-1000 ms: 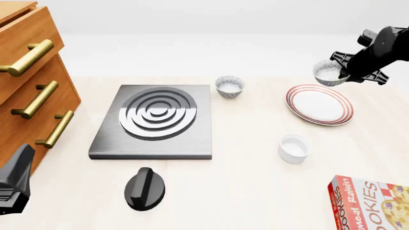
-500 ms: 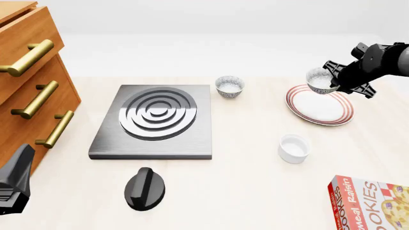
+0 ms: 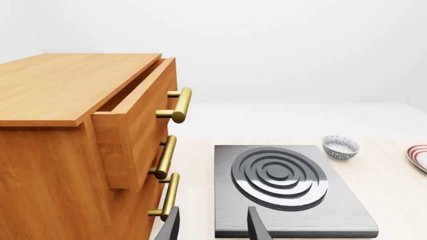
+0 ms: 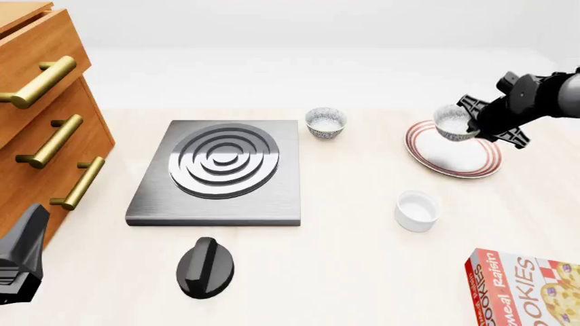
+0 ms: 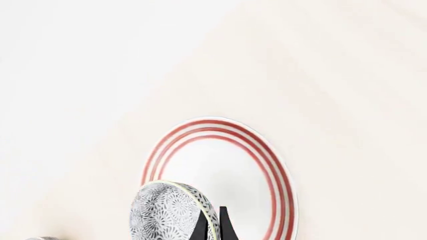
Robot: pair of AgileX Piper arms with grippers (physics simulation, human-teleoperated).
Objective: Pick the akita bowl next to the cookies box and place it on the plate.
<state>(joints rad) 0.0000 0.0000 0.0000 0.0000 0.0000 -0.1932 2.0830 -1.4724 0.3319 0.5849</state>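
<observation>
My right gripper (image 4: 468, 126) is shut on the rim of the akita bowl (image 4: 452, 123), which has a speckled inside. It holds the bowl tilted just above the far part of the plate (image 4: 453, 159). The right wrist view shows the bowl (image 5: 167, 212) pinched between the fingers (image 5: 223, 226) over the red-ringed plate (image 5: 223, 170). The cookies box (image 4: 526, 288) lies at the near right corner. My left gripper (image 4: 20, 265) hangs at the near left, fingers (image 3: 257, 225) open and holding nothing.
A look-alike bowl (image 4: 325, 122) stands to the right of the stove plate's far right corner. A white cup (image 4: 417, 210) sits between the plate and the box. A black knob (image 4: 205, 267) lies near the front. The wooden drawer cabinet (image 4: 41, 115) fills the left side.
My right gripper has come down and a little to the left with the bowl, from above the plate's far right rim to just over it. The left arm has not moved.
</observation>
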